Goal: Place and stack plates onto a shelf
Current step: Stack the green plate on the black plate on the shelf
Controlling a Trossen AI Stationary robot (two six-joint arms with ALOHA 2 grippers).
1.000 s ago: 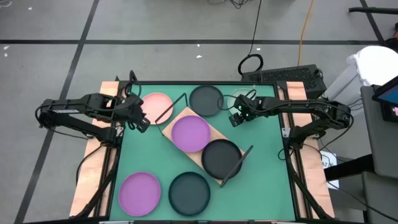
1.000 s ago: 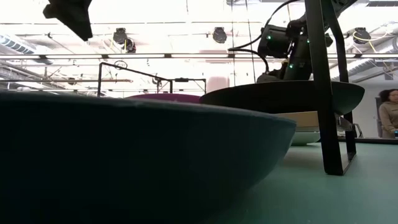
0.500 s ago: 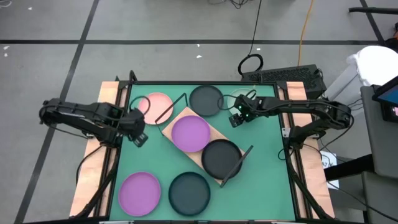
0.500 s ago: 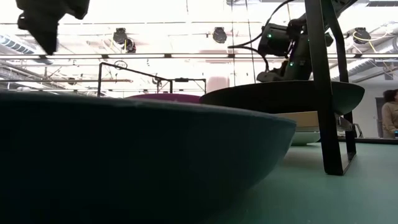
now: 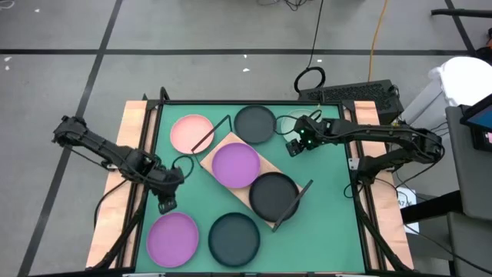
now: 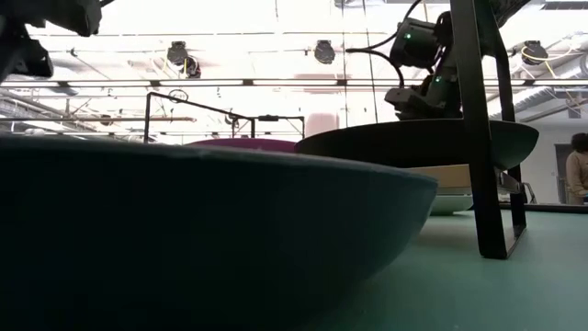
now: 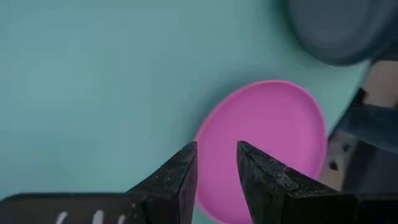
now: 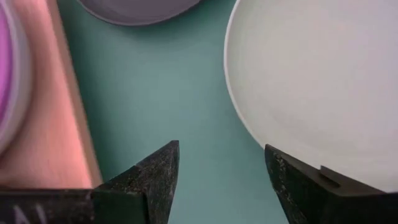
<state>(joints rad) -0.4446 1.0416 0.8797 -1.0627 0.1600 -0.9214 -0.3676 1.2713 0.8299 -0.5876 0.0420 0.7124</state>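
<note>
On the slanted wooden shelf mid-table sit a purple plate and a black plate, round, shallow and rimmed like the rest. My left gripper hovers just above the near-left purple plate with fingers only a narrow slit apart, nothing between them. My right gripper hangs partly open and empty by the pale plate at the far right.

I see the left gripper just above the front purple plate, well apart from the shelf.
</note>
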